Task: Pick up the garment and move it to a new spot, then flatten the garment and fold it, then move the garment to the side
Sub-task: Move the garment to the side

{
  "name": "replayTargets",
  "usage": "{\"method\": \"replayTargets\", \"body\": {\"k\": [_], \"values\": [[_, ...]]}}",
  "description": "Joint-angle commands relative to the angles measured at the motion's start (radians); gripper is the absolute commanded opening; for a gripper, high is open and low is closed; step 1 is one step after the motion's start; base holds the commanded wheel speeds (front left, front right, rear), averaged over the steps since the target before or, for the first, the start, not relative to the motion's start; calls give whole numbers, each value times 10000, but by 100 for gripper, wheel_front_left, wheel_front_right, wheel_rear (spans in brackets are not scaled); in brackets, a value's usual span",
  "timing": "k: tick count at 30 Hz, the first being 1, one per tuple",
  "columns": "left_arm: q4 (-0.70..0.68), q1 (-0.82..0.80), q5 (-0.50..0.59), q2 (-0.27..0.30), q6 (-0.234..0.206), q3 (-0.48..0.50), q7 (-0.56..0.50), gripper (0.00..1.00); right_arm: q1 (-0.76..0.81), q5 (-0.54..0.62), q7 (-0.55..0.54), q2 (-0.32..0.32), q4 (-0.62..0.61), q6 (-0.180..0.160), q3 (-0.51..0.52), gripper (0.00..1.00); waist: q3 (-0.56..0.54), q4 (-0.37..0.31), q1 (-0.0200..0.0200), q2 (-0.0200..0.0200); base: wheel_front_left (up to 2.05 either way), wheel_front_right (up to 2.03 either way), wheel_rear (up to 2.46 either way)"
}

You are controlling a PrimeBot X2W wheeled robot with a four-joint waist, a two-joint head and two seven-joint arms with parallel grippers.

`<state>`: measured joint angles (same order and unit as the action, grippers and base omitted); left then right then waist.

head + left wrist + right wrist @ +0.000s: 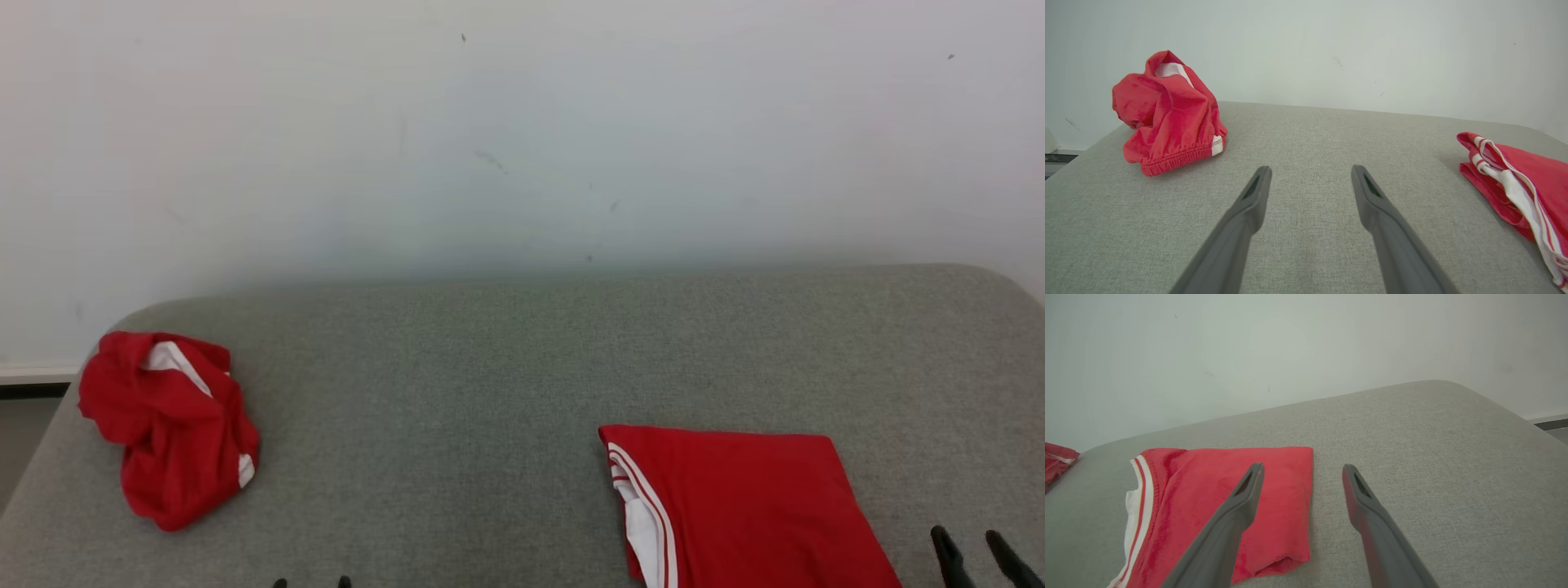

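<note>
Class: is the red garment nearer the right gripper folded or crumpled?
Folded: the garment lies flat in a neat rectangle, with doubled layers at its edge.

Crumpled red garment (171,437), folded red garment (751,506)

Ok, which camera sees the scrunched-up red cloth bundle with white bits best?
The left wrist view: the scrunched-up red cloth bundle is close and large there, its elastic hem plain. The head view shows it whole but smaller. The right wrist view catches just a red sliver at its left edge.
</note>
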<state>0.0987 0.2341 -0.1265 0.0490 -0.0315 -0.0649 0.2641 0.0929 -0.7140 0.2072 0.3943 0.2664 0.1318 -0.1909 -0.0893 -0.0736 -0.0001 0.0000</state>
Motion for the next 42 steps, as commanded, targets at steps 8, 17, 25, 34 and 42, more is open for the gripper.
{"method": "replayTargets", "body": {"k": [8,17,25,34,42], "values": [[118,-193,339,34,94,-136,-1,100,-1174,-3653,-3034,1643,127,-24,-412,100,563,91,1,0,0,0,0],[232,-577,710,167,252,-126,-3,100,-2546,-5526,-5176,1702,1338,-24,-826,100,1254,716,1,0,0,0,0],[393,-922,952,197,274,-231,-1,100,-3364,-6257,-5695,1452,2481,-24,-997,100,1768,1331,1,0,0,0,0],[443,-1191,924,127,173,-402,-1,100,-3875,-6465,-6011,1209,2874,-24,-1588,100,2072,1648,1,0,0,0,0],[438,-1336,757,88,65,-585,-1,100,-4259,-6339,-5733,1134,2424,-22,-2280,0,2193,1710,1,0,0,0,0]]}}
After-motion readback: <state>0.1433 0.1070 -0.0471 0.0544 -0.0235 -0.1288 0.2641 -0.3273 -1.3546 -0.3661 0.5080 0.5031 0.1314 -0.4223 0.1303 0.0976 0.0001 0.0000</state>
